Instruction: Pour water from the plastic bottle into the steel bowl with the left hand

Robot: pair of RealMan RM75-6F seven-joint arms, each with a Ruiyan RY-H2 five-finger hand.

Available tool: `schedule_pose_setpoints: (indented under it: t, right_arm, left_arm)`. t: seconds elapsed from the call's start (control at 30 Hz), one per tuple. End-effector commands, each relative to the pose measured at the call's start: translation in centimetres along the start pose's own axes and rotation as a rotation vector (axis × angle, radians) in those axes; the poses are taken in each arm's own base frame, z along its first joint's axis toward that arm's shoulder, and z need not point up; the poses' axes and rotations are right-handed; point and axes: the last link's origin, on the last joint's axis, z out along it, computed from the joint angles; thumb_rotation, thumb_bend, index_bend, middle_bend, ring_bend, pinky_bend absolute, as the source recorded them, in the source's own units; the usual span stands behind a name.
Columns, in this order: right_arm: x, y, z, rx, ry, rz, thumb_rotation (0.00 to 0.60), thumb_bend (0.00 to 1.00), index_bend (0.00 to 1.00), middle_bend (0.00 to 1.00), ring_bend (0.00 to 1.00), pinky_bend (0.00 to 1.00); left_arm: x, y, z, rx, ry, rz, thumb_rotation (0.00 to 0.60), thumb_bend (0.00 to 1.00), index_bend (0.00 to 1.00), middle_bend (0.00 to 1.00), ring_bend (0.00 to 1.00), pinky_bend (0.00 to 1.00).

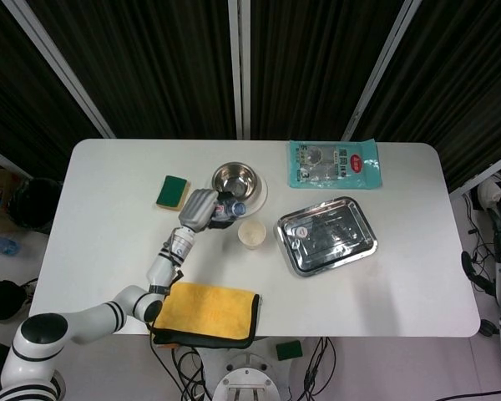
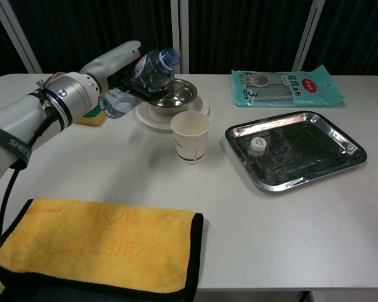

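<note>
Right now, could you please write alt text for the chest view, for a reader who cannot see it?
A robot's left hand holds an uncapped plastic bottle tilted, neck raised, above a steel bowl on a white table. A paper cup, a metal tray holding a bottle cap, and a yellow cloth lie nearby.

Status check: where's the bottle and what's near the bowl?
Left hand grips the plastic bottle, neck tilted up over the steel bowl. Right hand off to the right of the table. Paper cup stands just in front of the bowl.
</note>
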Motion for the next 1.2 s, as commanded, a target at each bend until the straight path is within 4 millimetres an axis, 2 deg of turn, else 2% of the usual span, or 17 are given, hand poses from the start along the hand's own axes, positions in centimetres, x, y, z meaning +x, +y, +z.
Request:
schedule_pose_setpoints:
  t: [0.03,0.27,0.53,0.83,1.2]
  right_arm:
    - [-0.1,0.0,0.0,0.001,-0.002,-0.002,0.600,0.35,0.00,0.00,0.00,0.00]
    - [-0.4,0.0,0.0,0.001,-0.009,-0.019,0.600,0.35,0.00,0.00,0.00,0.00]
    - [-0.5,-0.1,0.0,0.007,-0.010,-0.048,0.600,0.35,0.00,0.00,0.00,0.00]
    - [-0.6,0.0,0.0,-0.002,-0.023,-0.042,0.600,0.35,0.00,0.00,0.00,0.00]
    - [-1.1,-0.4,0.1,0.000,-0.047,-0.047,0.600,0.35,0.00,0.00,0.00,0.00]
  left_arm:
    - [1.3,-0.9,-1.6,0.040,0.043,-0.172,0.600,0.51,0.73,0.72,0.61,0.67]
    - [2.3,-2.0,-4.2,0.055,0.073,-0.444,0.600,0.51,0.73,0.71,0.58,0.65]
    - [3.0,-4.5,-5.6,0.049,0.160,-0.567,0.600,0.51,0.71,0.70,0.56,0.63]
    - [2.4,-8.1,-7.6,0.093,0.256,-0.569,0.600,0.51,0.71,0.70,0.56,0.63]
    - [1.0,-10.8,-9.5,0.148,0.280,-0.560,0.600,0.51,0.71,0.67,0.53,0.58]
